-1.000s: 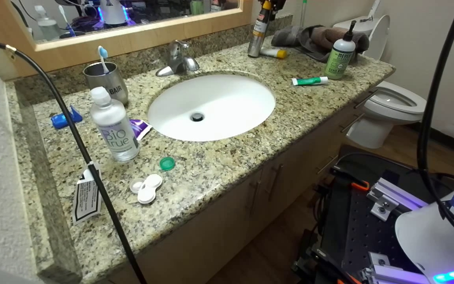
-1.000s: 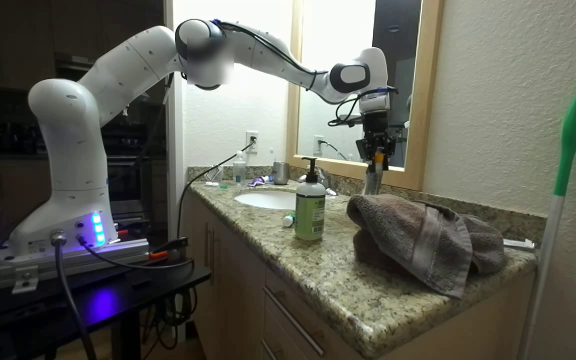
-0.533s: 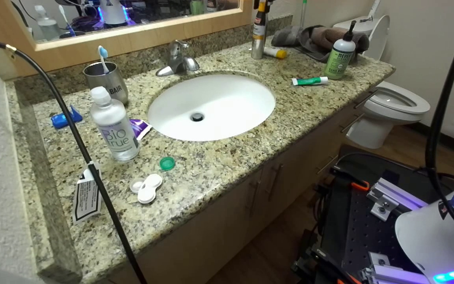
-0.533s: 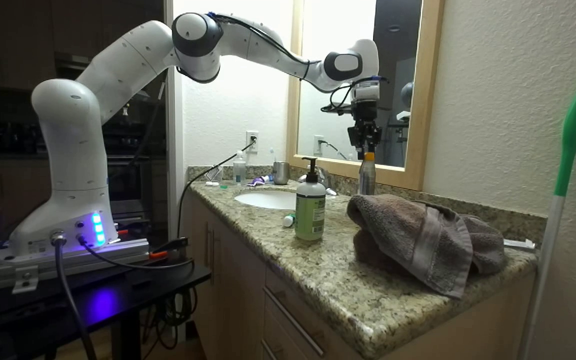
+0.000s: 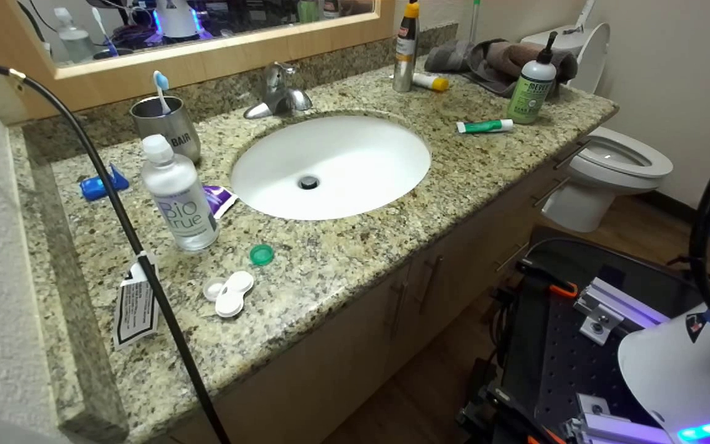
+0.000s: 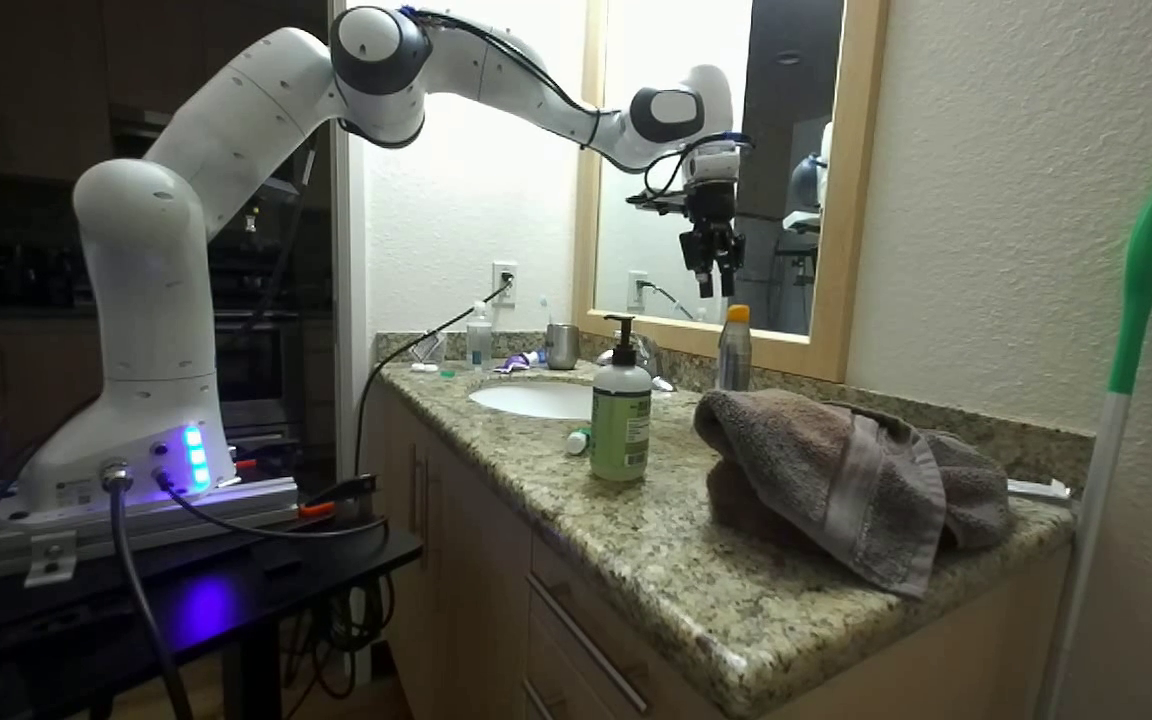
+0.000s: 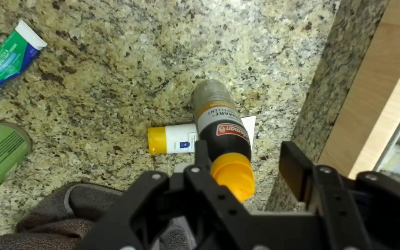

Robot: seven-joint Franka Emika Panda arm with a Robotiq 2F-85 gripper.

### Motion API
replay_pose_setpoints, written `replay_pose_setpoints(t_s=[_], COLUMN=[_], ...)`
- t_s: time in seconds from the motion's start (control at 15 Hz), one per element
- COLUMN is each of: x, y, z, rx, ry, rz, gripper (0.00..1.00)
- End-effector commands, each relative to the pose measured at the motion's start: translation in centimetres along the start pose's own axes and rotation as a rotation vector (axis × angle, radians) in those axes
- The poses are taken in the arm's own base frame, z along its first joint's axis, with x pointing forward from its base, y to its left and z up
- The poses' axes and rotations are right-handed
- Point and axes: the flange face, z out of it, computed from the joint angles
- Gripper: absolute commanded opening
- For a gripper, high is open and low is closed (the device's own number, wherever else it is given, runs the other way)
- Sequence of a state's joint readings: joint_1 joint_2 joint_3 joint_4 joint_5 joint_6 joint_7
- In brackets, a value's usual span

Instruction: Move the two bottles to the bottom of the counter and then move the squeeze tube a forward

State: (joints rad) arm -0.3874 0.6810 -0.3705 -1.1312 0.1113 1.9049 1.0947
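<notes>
The slim dark bottle with the orange cap (image 5: 405, 54) stands upright on the granite counter (image 5: 342, 265) near the backsplash; it also shows in the wrist view (image 7: 217, 114). My gripper (image 6: 716, 288) is open and empty just above its cap, out of frame in an exterior view. The pump bottle with green label (image 5: 529, 95) has a black pump, no green top, and stands near the front edge. A green and white squeeze tube (image 7: 10, 62) lies beside it. A white tube with yellow cap (image 7: 179, 139) lies behind the dark bottle, partly hidden.
A grey-brown towel (image 6: 836, 460) lies bunched at the counter's end. The sink (image 5: 330, 154), faucet (image 5: 278, 95), metal cup (image 5: 170, 129), clear bottle (image 5: 182, 206) and lens case (image 5: 232, 296) are farther along. The wooden mirror frame (image 7: 377, 104) is close beside the gripper.
The dark bottle has gone from tilted to upright, with its base shifted slightly. My gripper has let go of its top and risen above it, moving left in an exterior view.
</notes>
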Motion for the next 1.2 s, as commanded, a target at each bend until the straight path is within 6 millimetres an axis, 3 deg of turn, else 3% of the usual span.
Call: replay_pose_setpoints(t_s=[0.0,0.07,0.13,0.33,0.53,0.6,0.67,0.73,0.93,1.13], x=[1.0,1.2,0.5,1.3,2.6,5.3,6.1,3.4,6.4,5.7], y=[-0.1,-0.1,0.1,0.0,-0.1,0.9,1.3,0.8,1.9,1.7], z=[2.4,3.2,2.1,3.6,4.2,4.9,5.5,4.3,5.7,5.5], rx=[-0.037,-0.046,-0.031,-0.040,-0.029,-0.042,-0.061,-0.045,-0.059,-0.023], ry=[0.013,0.016,0.004,0.023,0.055,0.052,0.044,0.038,0.048,-0.032], rz=[0.051,0.070,0.043,0.075,0.130,0.151,0.170,0.138,0.176,0.153], gripper=[0.88,0.94,0.77,1.00,1.00,1.00,1.00,1.00,1.00,1.00])
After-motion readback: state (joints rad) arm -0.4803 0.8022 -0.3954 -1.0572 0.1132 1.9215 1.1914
